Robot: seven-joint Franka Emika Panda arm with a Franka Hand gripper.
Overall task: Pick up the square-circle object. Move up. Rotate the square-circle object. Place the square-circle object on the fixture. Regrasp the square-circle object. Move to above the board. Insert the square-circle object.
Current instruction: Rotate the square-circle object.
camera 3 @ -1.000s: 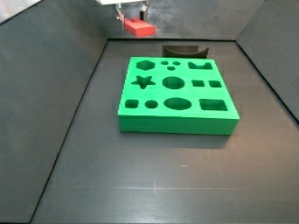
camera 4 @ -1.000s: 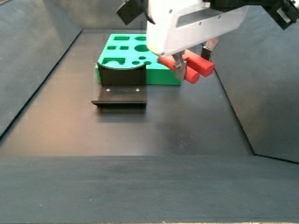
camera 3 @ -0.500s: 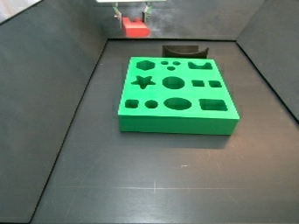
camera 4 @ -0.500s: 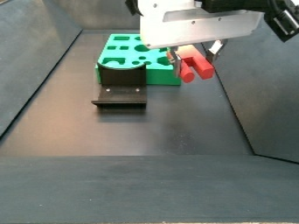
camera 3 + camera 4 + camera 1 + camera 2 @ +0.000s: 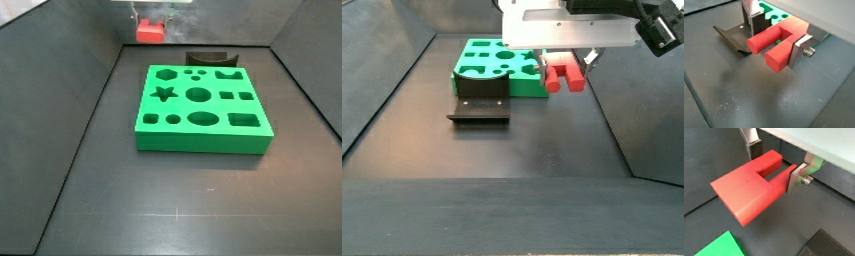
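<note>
My gripper is shut on the square-circle object, a red block with two prongs, one round-ended and one square. A silver finger presses on one side of it and another finger on the opposite side. In a side view the red block hangs in the air beside the green board, well above the floor. In a side view it hangs beyond the board's far end. The dark fixture stands at the board's end, apart from the block.
Dark sloping walls enclose the black floor. The fixture stands against the board's far edge in a side view. A wrist view shows the fixture's curved bracket and a corner of the board under the block.
The wrist has turned, and the red block has turned with it to sit square to the side cameras. It has not shifted sideways. The grip has not changed.
</note>
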